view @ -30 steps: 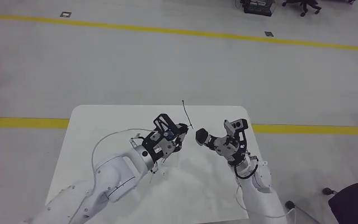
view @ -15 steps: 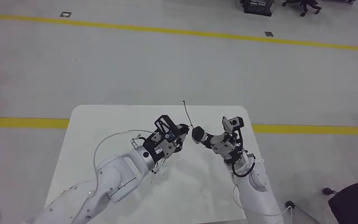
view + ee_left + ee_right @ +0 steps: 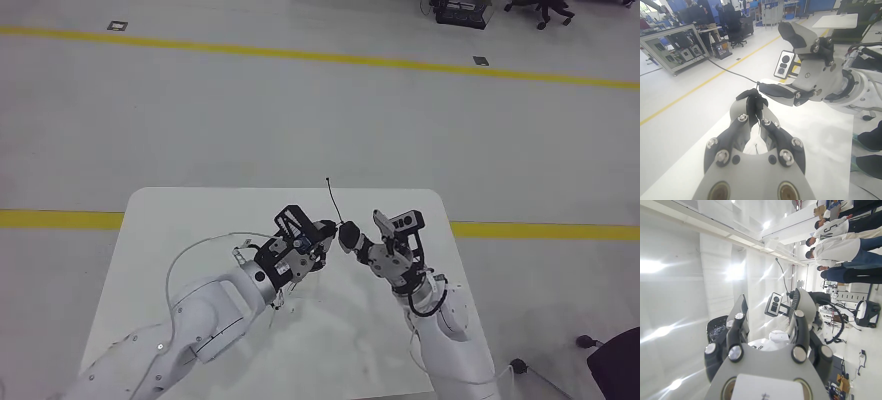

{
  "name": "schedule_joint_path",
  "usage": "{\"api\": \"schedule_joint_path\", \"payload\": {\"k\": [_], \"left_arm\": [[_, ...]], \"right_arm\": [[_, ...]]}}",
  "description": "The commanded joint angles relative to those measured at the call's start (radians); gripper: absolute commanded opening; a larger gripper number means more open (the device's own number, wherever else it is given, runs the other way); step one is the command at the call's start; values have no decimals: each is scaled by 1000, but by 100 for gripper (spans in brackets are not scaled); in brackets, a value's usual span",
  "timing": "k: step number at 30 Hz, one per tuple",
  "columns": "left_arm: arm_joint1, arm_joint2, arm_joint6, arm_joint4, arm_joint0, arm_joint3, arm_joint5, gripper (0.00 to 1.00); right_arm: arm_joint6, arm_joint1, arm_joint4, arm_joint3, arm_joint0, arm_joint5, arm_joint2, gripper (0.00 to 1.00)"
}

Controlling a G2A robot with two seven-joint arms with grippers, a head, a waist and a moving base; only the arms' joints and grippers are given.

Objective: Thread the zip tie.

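The black zip tie (image 3: 334,203) sticks up and away from my left gripper (image 3: 317,241), which is shut on its lower part above the white table (image 3: 180,230). In the left wrist view the strap (image 3: 738,74) rises out of the shut left gripper (image 3: 756,100) and a short tail hangs below the fingers. My right gripper (image 3: 347,238) stands open right beside it. One of its fingers (image 3: 776,91) lies against the strap just above my left fingertips, the other (image 3: 791,36) is raised well apart. In the right wrist view the zip tie (image 3: 782,275) curves past the tip of one finger (image 3: 795,300).
Both grippers hover over the middle of the table, toward its far edge (image 3: 300,189). A thin white cable (image 3: 185,252) loops over the table beside the left arm. Bare table surface lies to the left and toward the front.
My right gripper has moved left, closing the gap to the left gripper and the zip tie. The left gripper has held still with the tie.
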Motion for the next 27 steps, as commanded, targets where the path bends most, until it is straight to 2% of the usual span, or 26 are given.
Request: {"api": "schedule_joint_path", "payload": {"k": [1, 10, 27], "left_arm": [[-2, -1, 0, 1, 1, 1, -2, 0], [-8, -7, -2, 9, 5, 1, -9, 0], [-19, -16, -7, 17, 17, 2, -23, 0]], "right_arm": [[2, 0, -1, 1, 0, 2, 0, 47], [9, -2, -1, 4, 0, 8, -4, 44], [14, -5, -4, 13, -4, 12, -4, 29]]}}
